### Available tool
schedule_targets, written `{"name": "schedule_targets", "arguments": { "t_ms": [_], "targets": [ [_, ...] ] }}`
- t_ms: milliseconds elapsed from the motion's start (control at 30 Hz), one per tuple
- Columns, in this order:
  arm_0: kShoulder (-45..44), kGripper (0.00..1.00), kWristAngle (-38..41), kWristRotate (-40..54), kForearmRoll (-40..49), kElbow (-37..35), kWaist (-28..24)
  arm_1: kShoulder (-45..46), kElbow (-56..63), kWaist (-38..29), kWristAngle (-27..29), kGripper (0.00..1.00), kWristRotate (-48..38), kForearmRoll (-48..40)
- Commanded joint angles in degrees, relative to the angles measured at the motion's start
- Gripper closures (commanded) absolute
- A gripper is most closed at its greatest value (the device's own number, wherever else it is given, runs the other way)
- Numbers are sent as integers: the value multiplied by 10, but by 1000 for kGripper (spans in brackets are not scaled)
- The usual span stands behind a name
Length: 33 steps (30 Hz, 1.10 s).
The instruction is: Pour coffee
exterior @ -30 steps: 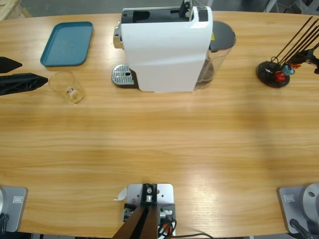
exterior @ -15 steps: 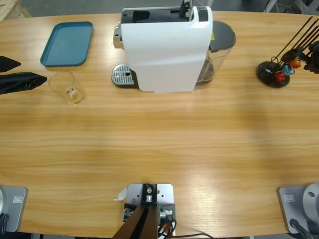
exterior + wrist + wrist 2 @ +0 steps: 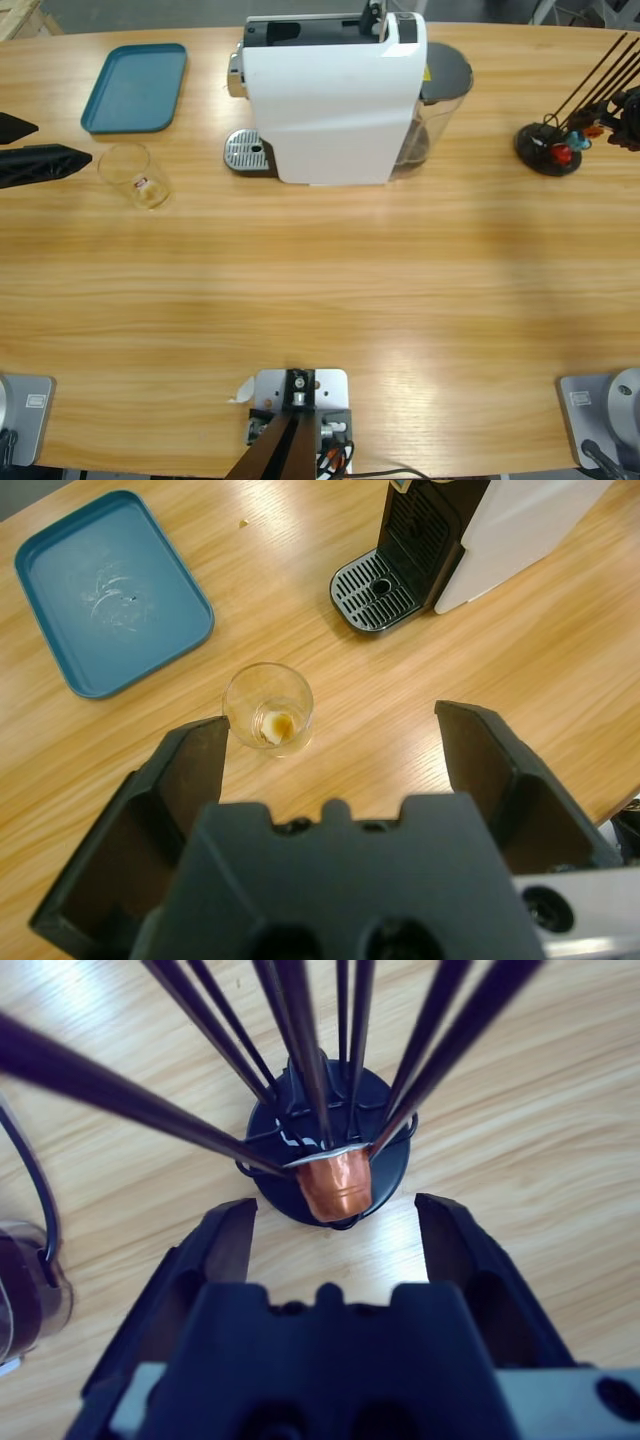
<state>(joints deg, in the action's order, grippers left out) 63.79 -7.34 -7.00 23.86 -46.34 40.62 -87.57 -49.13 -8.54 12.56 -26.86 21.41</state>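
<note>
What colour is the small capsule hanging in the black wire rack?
Copper-orange, with a silver rim; the small metallic capsule shows best in the right wrist view.

Blue tray (image 3: 134,87) sits at the table's (image 3: 320,300) far left corner. Capsule rack (image 3: 548,147), holding a copper capsule (image 3: 335,1183), stands near the right edge.

A copper-coloured capsule (image 3: 336,1185) sits in a black wire rack (image 3: 325,1140) at twelve o'clock from the spread jaws, over the wooden surface (image 3: 520,1130).

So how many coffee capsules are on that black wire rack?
3 visible: a copper capsule low in the black wire rack, and a red and a blue capsule seen from the high view. Others may be hidden behind the rods.
</note>
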Motion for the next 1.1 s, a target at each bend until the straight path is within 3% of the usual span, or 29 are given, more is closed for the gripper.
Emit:
{"name": "schedule_targets", "arguments": {
  "t_ms": [33,167,433,533,600,1100],
  "targets": [
    [5,101,-7,5,7,21,3,-23,0,9,23,369,15,-8],
    [5,101,-7,6,7,21,3,-25,0,9,26,377,15,-8],
    [8,101,-11,8,7,21,3,-37,-2,9,20,737,28,-8],
    [8,101,-13,8,7,21,3,-39,-3,9,19,747,30,-8],
    [8,101,-13,8,7,21,3,-40,-4,9,18,857,32,-8],
    [13,101,-14,8,7,21,3,-18,1,9,20,863,39,-8]
  ]
}}
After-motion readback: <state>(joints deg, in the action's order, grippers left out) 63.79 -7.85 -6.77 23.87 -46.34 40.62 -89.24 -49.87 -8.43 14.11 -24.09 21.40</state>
